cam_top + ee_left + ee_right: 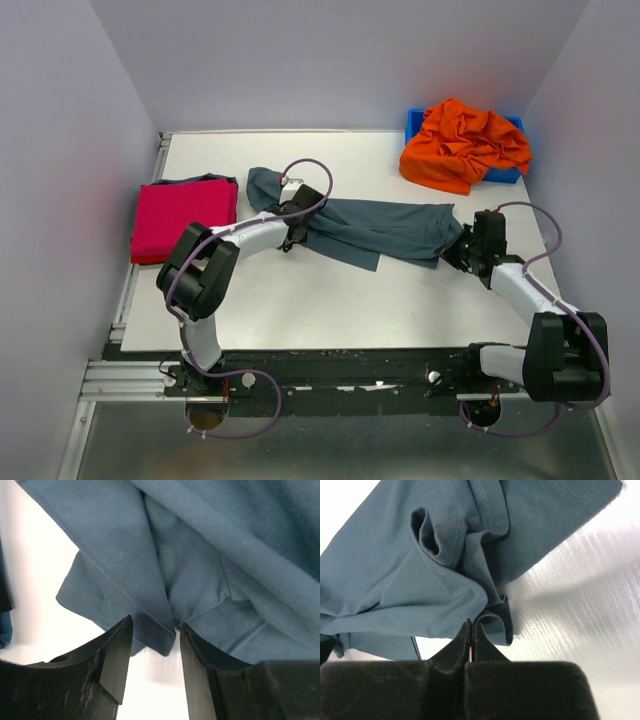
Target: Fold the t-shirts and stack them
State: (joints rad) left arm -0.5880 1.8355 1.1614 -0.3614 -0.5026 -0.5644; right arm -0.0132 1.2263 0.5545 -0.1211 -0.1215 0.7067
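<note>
The left gripper (154,630) has its two fingers (117,655) apart, and a hemmed corner of the grey-blue shirt (200,555) hangs down into the gap between them. The cloth is not squeezed there, and the white table (300,300) shows through the gap under the hem. So this hand is released and only stands around the corner of cloth. In the top view it is at the left part of the shirt, just beside a bunched end that lies toward the back of the table.

The right gripper (470,626) is clenched, with its fingers pressed together and no gap between them. The folds of the same shirt run together right at its fingertips, so it appears to pinch a thin piece of cloth at the shirt's right end.

The grey-blue shirt lies as a long crumpled band across the middle of the table, between the two grippers. At the left edge of the table a red shirt (185,215) lies folded flat into a rectangle. At the back right corner an orange shirt (460,140) is heaped on a blue bin (413,120), and it hangs over the bin's front edge.
</note>
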